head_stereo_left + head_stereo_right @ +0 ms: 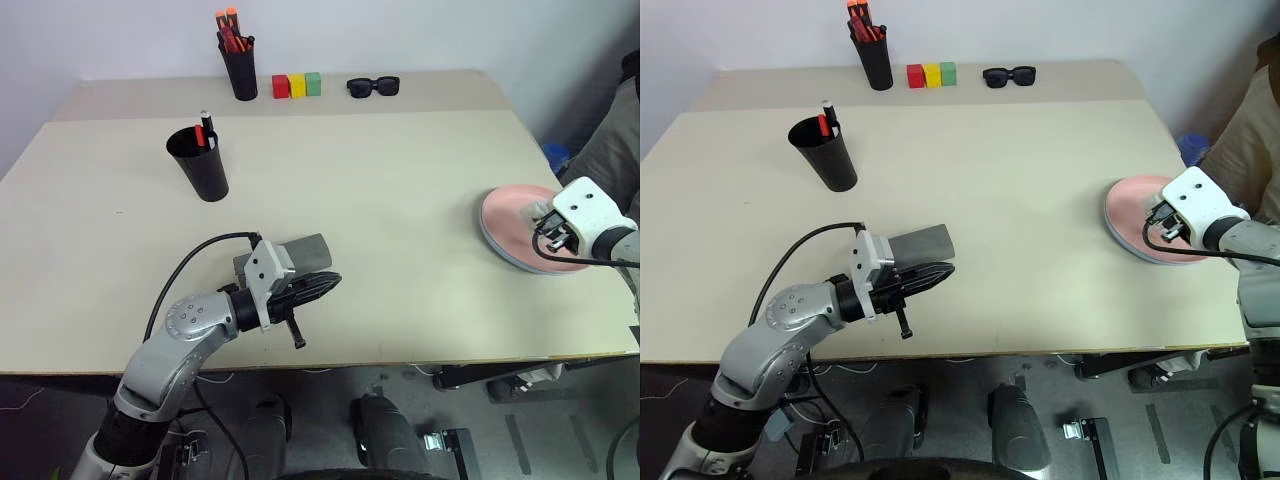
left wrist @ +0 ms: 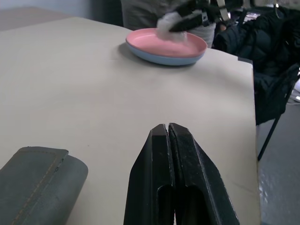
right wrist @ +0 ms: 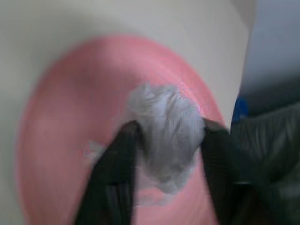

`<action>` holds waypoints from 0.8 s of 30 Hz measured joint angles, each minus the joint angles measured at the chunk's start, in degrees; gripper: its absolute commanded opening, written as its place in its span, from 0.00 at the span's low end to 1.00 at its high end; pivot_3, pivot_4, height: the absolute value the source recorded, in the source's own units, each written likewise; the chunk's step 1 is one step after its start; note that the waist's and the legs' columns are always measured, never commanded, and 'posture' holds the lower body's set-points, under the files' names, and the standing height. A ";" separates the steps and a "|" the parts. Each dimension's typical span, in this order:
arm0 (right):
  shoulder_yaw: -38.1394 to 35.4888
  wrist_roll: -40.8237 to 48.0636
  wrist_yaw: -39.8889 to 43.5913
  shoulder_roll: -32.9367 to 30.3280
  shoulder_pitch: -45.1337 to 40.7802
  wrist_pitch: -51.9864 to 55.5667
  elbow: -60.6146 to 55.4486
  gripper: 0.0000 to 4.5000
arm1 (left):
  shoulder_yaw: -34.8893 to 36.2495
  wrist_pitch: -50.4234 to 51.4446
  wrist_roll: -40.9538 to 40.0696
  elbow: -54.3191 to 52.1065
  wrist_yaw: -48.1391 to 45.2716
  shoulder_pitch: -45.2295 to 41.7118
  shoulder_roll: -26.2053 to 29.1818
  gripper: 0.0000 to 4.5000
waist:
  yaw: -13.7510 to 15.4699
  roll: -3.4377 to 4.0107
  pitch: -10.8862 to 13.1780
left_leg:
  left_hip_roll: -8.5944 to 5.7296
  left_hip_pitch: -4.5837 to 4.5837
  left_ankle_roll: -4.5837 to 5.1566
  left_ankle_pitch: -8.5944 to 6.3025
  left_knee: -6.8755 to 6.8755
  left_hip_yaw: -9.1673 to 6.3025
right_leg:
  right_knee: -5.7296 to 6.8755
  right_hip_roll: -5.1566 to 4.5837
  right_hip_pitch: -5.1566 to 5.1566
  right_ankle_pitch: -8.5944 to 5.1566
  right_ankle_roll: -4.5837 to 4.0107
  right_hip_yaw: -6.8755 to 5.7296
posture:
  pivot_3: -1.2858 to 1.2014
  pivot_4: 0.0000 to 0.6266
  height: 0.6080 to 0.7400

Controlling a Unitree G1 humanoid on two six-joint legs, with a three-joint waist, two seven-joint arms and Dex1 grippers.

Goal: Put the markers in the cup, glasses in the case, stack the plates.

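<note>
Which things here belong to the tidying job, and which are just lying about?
Job:
- cup with markers standing in it
- grey case, shut
- pink plate on blue plate
- white crumpled wad over the pink plate

Lying about:
- pen holder with orange-capped pens
- coloured blocks
- sunglasses

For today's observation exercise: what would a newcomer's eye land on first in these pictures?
The pink plate stacked on a blue plate at the table's right edge, with the right end effector astride a crumpled white wad on it. Then the black cup holding two markers at far left, and the grey case by the shut left end effector.
</note>
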 measured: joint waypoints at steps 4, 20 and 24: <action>1.29 -0.63 -1.67 1.46 -2.75 -6.37 2.49 0.72 | 2.97 0.18 0.03 1.47 4.34 -0.14 -2.07 0.00 | -0.18 0.03 0.00 | 0.01 0.03 0.00 0.00 -0.01 0.00 | 0.02 0.01 0.00 0.00 0.00 0.01 | 0.52 0.24 1.00; 0.50 22.70 16.31 13.54 -6.25 -2.71 -3.09 0.72 | 32.00 -4.47 6.17 5.07 18.20 14.87 3.81 0.00 | 1.58 -0.04 0.00 | -0.02 -0.04 0.02 -0.01 -0.01 -0.05 | -0.21 -0.05 0.10 0.00 0.00 -0.06 | 0.52 0.24 1.00; 2.59 21.79 17.02 14.74 -7.20 -3.67 0.97 0.72 | 32.29 -3.86 6.18 1.83 20.43 14.89 2.66 0.00 | 1.46 -0.06 -0.02 | 0.01 -0.03 0.01 -0.01 -0.03 -0.04 | -0.21 -0.03 0.08 0.01 0.00 -0.06 | 0.52 0.24 1.00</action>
